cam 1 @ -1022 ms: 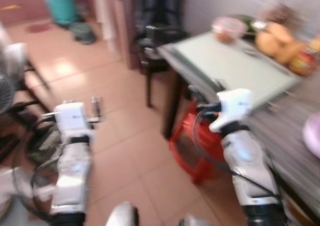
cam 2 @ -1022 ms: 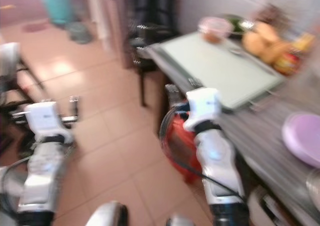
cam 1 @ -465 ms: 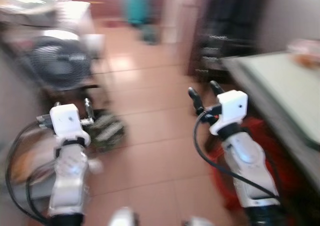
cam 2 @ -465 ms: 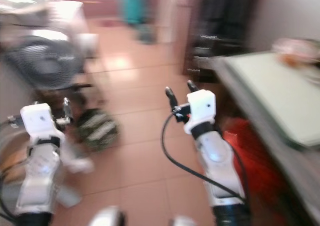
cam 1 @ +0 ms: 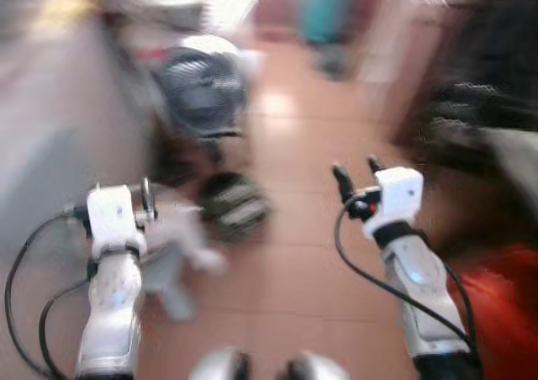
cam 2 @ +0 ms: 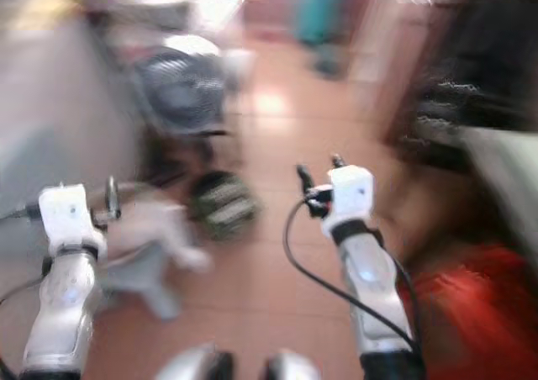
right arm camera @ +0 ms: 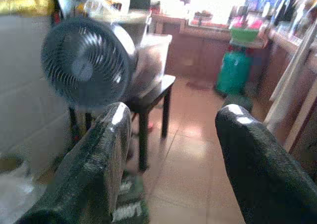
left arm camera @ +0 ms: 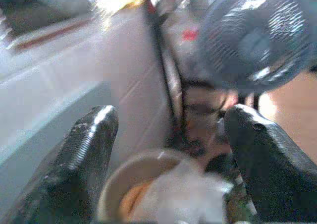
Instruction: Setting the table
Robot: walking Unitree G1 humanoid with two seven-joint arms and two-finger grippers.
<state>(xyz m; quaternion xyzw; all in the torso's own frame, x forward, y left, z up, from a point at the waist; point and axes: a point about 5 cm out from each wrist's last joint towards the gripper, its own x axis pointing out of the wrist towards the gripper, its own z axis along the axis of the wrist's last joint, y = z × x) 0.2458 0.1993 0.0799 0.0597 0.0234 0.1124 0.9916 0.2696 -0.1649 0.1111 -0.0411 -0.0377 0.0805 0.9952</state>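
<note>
Facing blurred tiled floor (cam 1: 294, 262), fan (cam 1: 202, 90) at 11 o'clock, red stool (cam 1: 504, 313) at 4 o'clock. Left hand (left arm camera: 168, 154) spread wide, holding nothing; right hand (right arm camera: 168, 159) likewise. Table edge (cam 2: 504, 166) barely at 3 o'clock; tableware not made out. Likely travelling between spots; next move needs dishes located, steadier view.

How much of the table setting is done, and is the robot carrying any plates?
Nothing here shows how much is done: the blurred head views face a fan and tiled floor, with no place settings to judge. In hand: nothing. The left gripper and right gripper are both open and empty, held out over the floor. What is left cannot be judged from this moment.
</note>
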